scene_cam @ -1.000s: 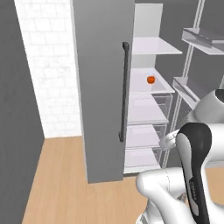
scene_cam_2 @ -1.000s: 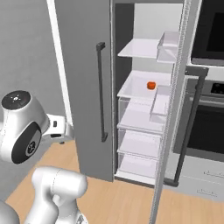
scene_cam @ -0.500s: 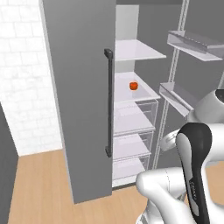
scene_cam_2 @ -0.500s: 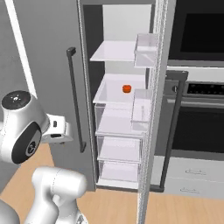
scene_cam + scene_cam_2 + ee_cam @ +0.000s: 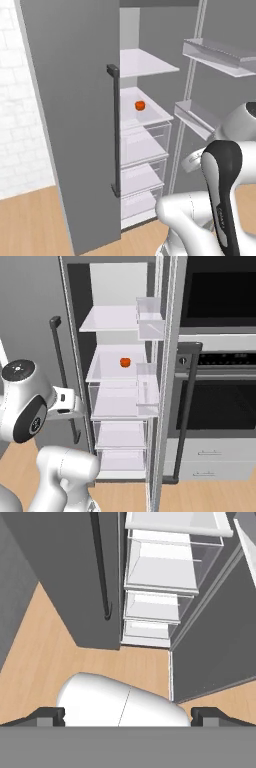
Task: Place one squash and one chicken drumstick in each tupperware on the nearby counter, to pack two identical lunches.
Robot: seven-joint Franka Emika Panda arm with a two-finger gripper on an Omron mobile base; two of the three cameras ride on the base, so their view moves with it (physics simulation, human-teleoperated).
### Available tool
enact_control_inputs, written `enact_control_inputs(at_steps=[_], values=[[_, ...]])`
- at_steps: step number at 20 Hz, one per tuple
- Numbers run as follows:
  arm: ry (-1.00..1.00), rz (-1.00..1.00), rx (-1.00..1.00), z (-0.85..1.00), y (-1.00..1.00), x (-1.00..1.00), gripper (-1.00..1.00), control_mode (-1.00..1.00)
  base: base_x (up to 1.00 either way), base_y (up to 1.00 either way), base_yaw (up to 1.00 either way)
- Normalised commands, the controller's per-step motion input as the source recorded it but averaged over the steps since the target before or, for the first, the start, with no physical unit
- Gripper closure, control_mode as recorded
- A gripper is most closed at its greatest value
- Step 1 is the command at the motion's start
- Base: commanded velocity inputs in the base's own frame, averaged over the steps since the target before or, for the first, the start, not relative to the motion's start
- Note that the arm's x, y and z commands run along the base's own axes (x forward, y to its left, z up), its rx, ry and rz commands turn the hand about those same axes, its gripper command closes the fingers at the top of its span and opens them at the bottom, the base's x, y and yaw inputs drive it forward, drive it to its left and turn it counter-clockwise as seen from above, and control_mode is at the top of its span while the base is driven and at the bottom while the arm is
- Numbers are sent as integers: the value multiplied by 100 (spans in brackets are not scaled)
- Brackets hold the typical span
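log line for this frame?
phase: at open fridge | squash: on middle shelf, untouched | pincer: open, empty, pointing at floor by drawers

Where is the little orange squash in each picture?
Left base view: the squash sits on a middle fridge shelf, just right of the closed door's dark handle, above the clear drawers.
Right base view: the squash sits on the same shelf, near the picture's centre, right of that handle.
Hand view: no orange lump to find; the lower drawers and the handle are there.
Shared landmark: the dark door handle.
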Motion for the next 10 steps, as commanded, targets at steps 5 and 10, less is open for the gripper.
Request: enact_control_inputs(at_steps=[5,10], values=[[0,0,0,0,0,0,-100,100,56,-4,-11],[0,0,0,0,0,0,-100,100,32,-9,0]])
